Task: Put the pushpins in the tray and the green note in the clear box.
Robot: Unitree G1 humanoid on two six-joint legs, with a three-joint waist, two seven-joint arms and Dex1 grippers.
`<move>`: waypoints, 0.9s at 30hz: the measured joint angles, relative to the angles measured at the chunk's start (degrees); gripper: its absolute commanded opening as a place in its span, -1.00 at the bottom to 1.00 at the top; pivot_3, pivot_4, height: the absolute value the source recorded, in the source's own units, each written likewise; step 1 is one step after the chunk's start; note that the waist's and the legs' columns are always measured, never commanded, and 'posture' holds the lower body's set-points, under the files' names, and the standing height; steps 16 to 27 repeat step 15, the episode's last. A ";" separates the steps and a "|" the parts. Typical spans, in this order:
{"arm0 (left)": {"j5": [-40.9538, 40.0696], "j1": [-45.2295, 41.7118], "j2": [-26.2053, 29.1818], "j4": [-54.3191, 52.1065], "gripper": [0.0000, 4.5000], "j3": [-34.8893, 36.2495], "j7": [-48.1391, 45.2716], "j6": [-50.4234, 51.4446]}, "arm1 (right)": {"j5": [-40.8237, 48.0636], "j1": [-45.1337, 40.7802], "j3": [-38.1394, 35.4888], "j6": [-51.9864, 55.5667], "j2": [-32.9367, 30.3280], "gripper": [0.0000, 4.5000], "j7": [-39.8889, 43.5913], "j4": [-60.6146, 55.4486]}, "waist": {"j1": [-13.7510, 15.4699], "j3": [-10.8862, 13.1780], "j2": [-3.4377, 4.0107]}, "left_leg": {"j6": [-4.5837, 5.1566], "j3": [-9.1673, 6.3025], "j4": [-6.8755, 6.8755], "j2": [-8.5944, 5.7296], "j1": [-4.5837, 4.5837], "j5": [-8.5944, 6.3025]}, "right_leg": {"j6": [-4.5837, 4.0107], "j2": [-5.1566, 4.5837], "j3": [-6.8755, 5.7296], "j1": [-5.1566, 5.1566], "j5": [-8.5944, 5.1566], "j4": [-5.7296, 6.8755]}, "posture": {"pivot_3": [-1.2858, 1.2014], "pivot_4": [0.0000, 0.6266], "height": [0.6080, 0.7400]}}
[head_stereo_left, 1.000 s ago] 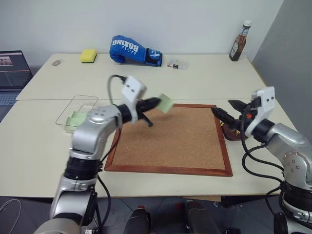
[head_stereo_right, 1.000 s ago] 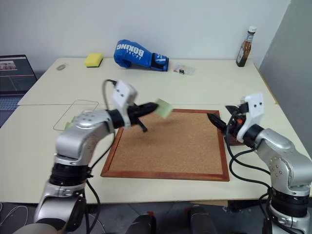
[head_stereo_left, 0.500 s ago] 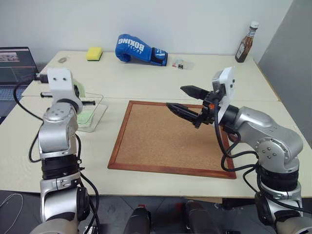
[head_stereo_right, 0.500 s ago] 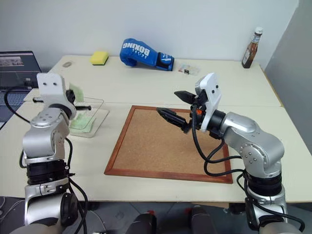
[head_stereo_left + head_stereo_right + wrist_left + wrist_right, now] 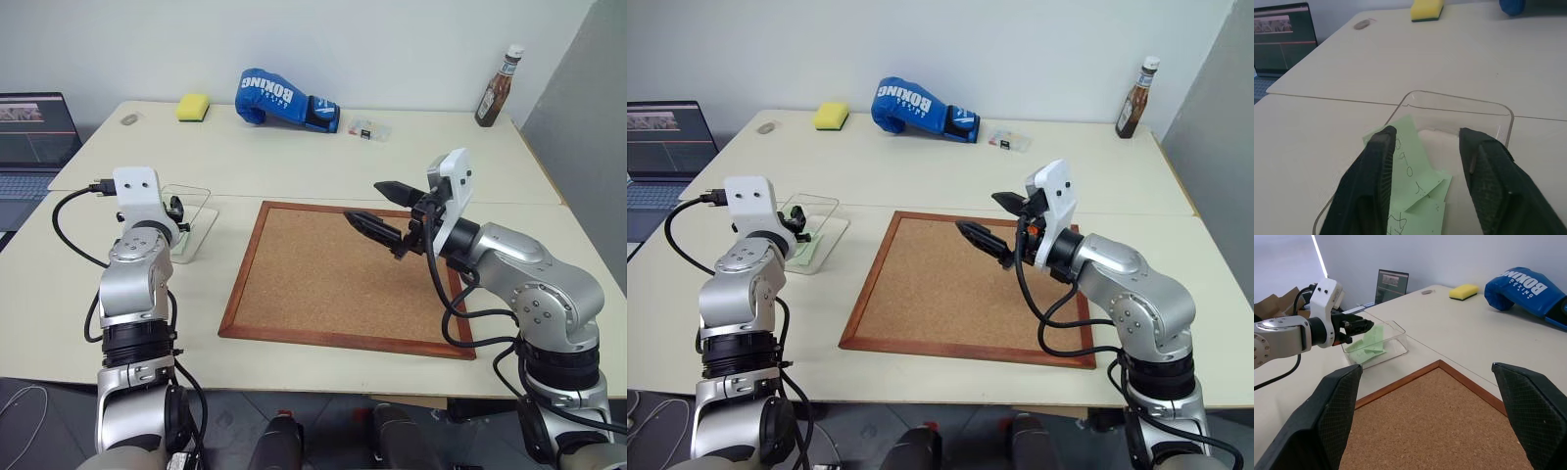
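My left gripper point(image 5: 1425, 134) hangs level over the near end of the clear box point(image 5: 1459, 100), fingers point(image 5: 1376, 186) apart and gripping nothing. The green note point(image 5: 1411, 164) lies inside the box under them, on top of other green paper. The head view places this box point(image 5: 208, 211) left of the cork board, with the left gripper point(image 5: 176, 208) at its near edge. Above the board's far right part, my right gripper point(image 5: 364, 202) stands wide open and empty, pointing towards the box. The tray and the pushpins are out of view.
The wood-framed cork board point(image 5: 333, 274) fills the table's middle. Along the far edge are a yellow sponge point(image 5: 192, 107), a blue boxing glove point(image 5: 279, 96), a small clear case point(image 5: 367, 128) and a sauce bottle point(image 5: 492, 88). A laptop point(image 5: 34, 132) stands at far left.
My left arm swung from over the board to the clear box, then its fingers opened and the green note dropped into the box. The right gripper moved in over the board.
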 measured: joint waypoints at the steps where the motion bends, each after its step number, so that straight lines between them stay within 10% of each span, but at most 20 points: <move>1: -0.09 0.08 0.26 -0.03 0.46 -0.35 -1.07 -0.73 | 0.05 0.10 -0.38 0.15 0.00 1.00 -0.41 -0.16 | 0.00 0.00 0.00 | 0.00 0.00 0.00 0.00 -0.01 0.00 | 0.00 0.00 -0.01 0.00 0.00 0.00 | 0.03 -0.52 1.00; 7: -0.85 5.50 -0.39 -9.58 0.91 -7.03 -9.35 -6.84 | -3.67 4.22 -0.93 -0.05 -0.85 1.00 -6.04 -2.90 | 0.12 0.00 -0.01 | -0.01 0.02 -0.03 -0.02 -0.04 -0.01 | -0.01 -0.06 0.02 0.02 0.00 -0.09 | 0.03 -0.52 1.00; 15: -1.57 23.77 -13.43 -23.42 0.91 -16.07 -7.41 -8.24 | -23.42 20.27 2.96 -12.41 2.48 1.00 -19.88 -0.78 | -0.18 -0.07 -0.03 | -0.01 0.25 -0.02 0.03 0.01 -0.01 | 0.05 0.00 0.24 -0.06 0.02 -0.03 | 0.03 -0.52 1.00; 27: -1.57 23.77 -13.43 -23.42 0.91 -16.07 -7.41 -8.24 | -23.42 20.27 2.96 -12.41 2.48 1.00 -19.88 -0.78 | -0.18 -0.07 -0.03 | -0.01 0.25 -0.02 0.03 0.01 -0.01 | 0.05 0.00 0.24 -0.06 0.02 -0.03 | 0.03 -0.52 1.00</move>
